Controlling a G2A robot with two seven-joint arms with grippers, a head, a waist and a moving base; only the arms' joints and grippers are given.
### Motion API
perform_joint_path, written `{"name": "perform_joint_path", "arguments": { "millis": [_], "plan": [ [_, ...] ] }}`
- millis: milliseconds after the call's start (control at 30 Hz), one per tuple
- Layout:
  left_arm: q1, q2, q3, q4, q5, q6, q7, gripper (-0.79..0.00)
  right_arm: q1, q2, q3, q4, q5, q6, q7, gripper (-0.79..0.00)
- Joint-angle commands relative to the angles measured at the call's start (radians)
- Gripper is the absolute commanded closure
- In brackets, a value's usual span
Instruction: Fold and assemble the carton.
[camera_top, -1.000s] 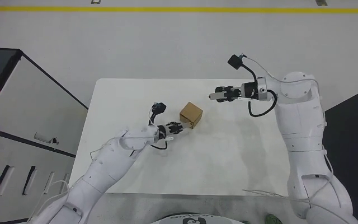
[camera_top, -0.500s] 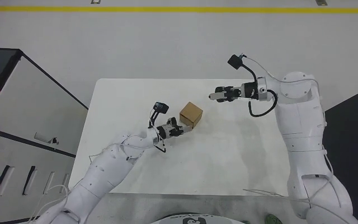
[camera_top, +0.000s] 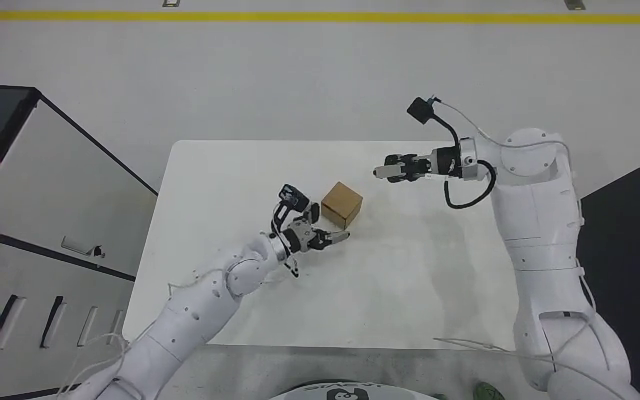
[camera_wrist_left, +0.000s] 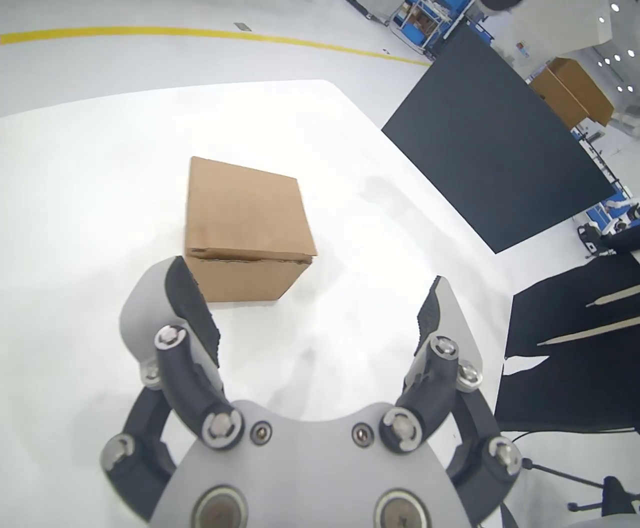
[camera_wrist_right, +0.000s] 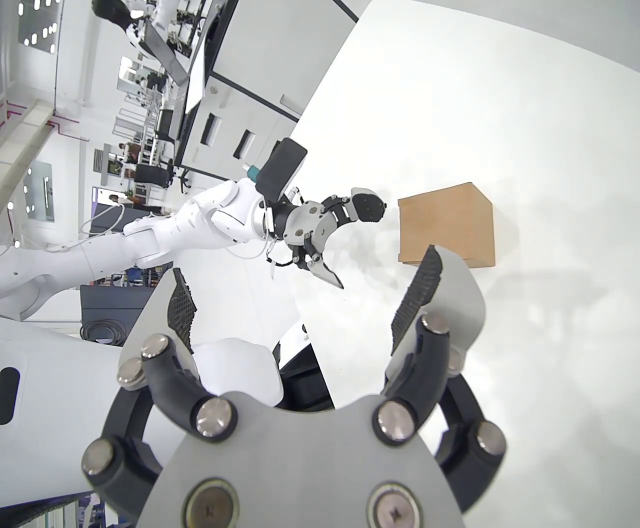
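Note:
The brown carton stands shut as a small cube on the white table, near the middle. My left gripper is open just beside the carton's near corner, one finger close to its side, holding nothing. From the left wrist the carton sits just past the spread left gripper. My right gripper hovers open, apart from the carton on its far right side. The right wrist view shows the carton beyond the right gripper, and the left gripper next to the box.
A grey cabinet stands off the table's left edge. A dark panel stands beyond the table's right side. A yellow line runs across the floor behind. The table's near half is bare.
The left arm has risen a little and its gripper has turned beside the carton's near side, and its fingers look wider apart. The right arm and the carton have not moved.

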Motion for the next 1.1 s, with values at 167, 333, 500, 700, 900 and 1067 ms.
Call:
{"name": "perform_joint_path", "arguments": {
  "millis": [167,333,500,700,900,1067],
  "plan": [
    [-0.011,-0.024,0.047,0.050,0.217,0.144,0.233,-0.785,0.000,0.000,0.000,0.000,0.000,0.000,0.000,-0.785],
    [-0.011,-0.024,0.047,0.050,0.217,0.144,0.233,-0.785,0.000,0.000,0.000,0.000,0.000,0.000,0.000,-0.785],
    [-0.003,-0.030,0.063,0.058,0.327,0.254,0.261,-0.785,0.000,0.000,0.000,0.000,0.000,0.000,0.000,-0.785],
    [-0.012,-0.057,0.087,0.113,0.313,0.338,0.286,-0.785,0.000,0.000,0.000,0.000,0.000,0.000,0.000,-0.785],
    [-0.011,-0.057,0.088,0.112,0.326,0.339,0.285,-0.785,0.000,0.000,0.000,0.000,0.000,0.000,0.000,-0.785],
    [-0.014,-0.071,0.109,0.143,0.368,0.354,0.311,-0.785,0.000,0.000,0.000,0.000,0.000,0.000,0.000,-0.785]
  ]
}}
